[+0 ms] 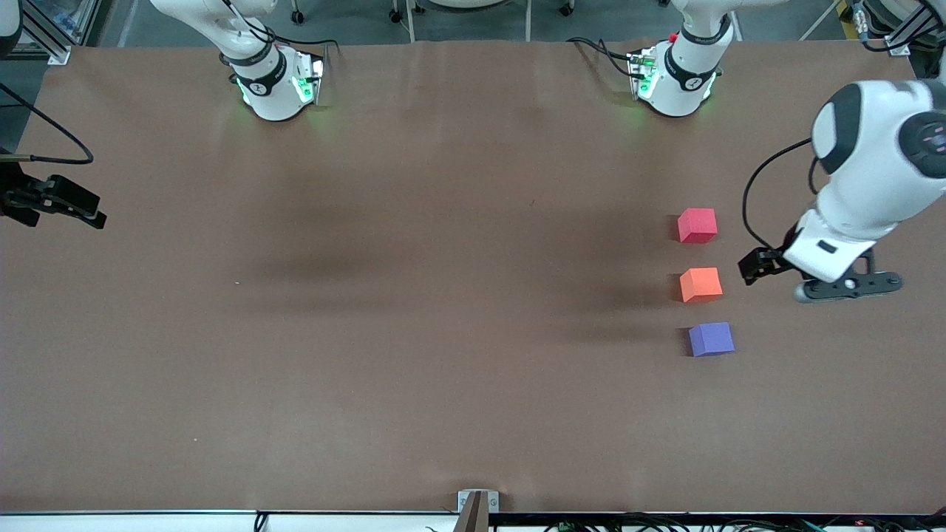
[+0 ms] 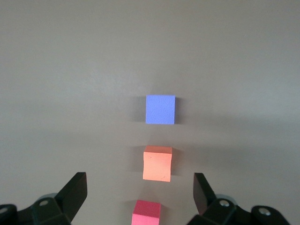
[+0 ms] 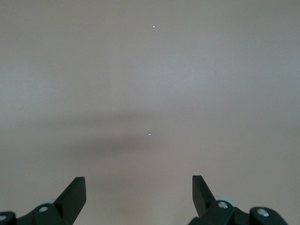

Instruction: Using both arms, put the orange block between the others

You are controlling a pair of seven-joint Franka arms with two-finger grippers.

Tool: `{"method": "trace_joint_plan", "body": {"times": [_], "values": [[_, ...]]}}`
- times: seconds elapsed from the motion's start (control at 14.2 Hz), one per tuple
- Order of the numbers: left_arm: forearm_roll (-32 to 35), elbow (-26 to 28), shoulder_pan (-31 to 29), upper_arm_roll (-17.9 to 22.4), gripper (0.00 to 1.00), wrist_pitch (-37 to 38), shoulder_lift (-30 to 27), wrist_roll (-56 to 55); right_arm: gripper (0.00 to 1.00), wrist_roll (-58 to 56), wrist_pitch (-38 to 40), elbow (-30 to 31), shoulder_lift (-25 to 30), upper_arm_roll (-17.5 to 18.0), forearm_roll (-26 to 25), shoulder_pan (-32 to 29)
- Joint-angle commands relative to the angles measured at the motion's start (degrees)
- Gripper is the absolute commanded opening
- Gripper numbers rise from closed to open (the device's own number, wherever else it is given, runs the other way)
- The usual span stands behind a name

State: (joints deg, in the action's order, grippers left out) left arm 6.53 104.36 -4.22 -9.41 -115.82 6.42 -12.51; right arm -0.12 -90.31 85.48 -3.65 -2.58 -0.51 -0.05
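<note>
Three cubes lie in a row on the brown table toward the left arm's end. The orange block (image 1: 701, 284) (image 2: 157, 162) sits in the middle. The red-pink cube (image 1: 697, 225) (image 2: 146, 212) is farther from the front camera and the purple-blue cube (image 1: 711, 339) (image 2: 160, 109) is nearer. All three stand apart. My left gripper (image 1: 755, 266) (image 2: 139, 183) hangs open and holds nothing, up in the air beside the orange block, toward the table's end. My right gripper (image 1: 89, 213) (image 3: 139, 183) waits open over bare table at the right arm's end.
The brown table cover (image 1: 414, 310) stretches wide between the two arms. Both bases (image 1: 277, 85) (image 1: 676, 77) stand along the table's edge farthest from the front camera. A small metal bracket (image 1: 477, 502) sits at the nearest edge.
</note>
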Motion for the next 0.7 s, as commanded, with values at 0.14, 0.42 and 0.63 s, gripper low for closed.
{"method": "trace_joint_plan", "body": {"times": [0.14,0.42,0.63], "values": [[-3.0,-13.2,-0.5,-0.2,1.0,9.5,1.2,0.7,1.0,-0.1,0.7,0.0,0.7,0.2,-0.6,-0.1],[-3.4,-17.7,-0.5,0.0,1.0,13.3,-0.9,1.0,1.0,-0.1,0.6,0.0,0.6,0.2,-0.7,-0.1],[-4.1,-17.7,-0.5,0.0,1.0,16.8,-2.8,1.4,1.0,-0.1,0.6,0.0,0.6,0.1,-0.7,-0.2]]}}
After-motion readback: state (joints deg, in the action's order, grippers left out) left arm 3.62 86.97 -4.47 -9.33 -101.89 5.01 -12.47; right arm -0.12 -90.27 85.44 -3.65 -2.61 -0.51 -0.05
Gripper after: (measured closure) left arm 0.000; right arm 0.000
